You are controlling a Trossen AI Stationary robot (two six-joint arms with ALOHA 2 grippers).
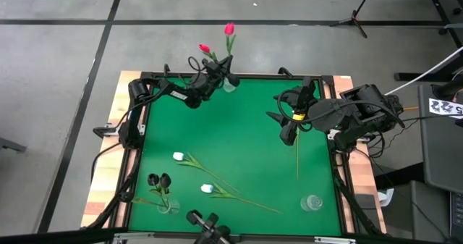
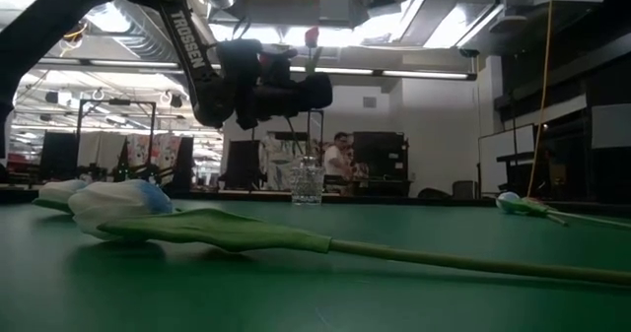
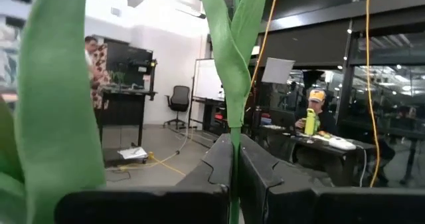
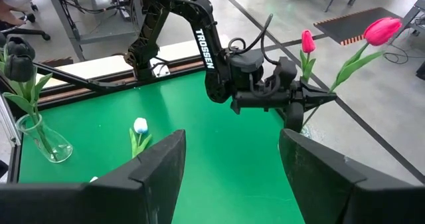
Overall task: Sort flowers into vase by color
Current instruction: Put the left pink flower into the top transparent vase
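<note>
Green table (image 1: 239,135), near edge: one clear vase (image 1: 167,206) holding two near-black tulips (image 1: 159,180), heads upright above its rim; beside it, nearer the table's middle, two white tulips (image 1: 206,189) lying flat, stems trailing toward the second clear vase (image 1: 312,203), which stands with nothing visible inside it at the near corner on the right arm's side. Mid-table, right side: right gripper (image 4: 229,157), fingers spread wide, nothing visible between them in its wrist view; a thin green stem (image 1: 297,157) runs from below this gripper toward the near edge, and whether it touches the gripper cannot be told. Far edge: left gripper (image 1: 230,77), fingers closed on the stem of a pink-red tulip (image 1: 229,30), leaf and stem rising straight up between the fingers in the left wrist view. A third clear vase (image 2: 307,182) stands directly beneath this gripper; a second pink-red tulip (image 1: 205,48) rises just beside the gripped one, its stem leading down toward that vase. Beyond the table: room with desks and seated persons.
</note>
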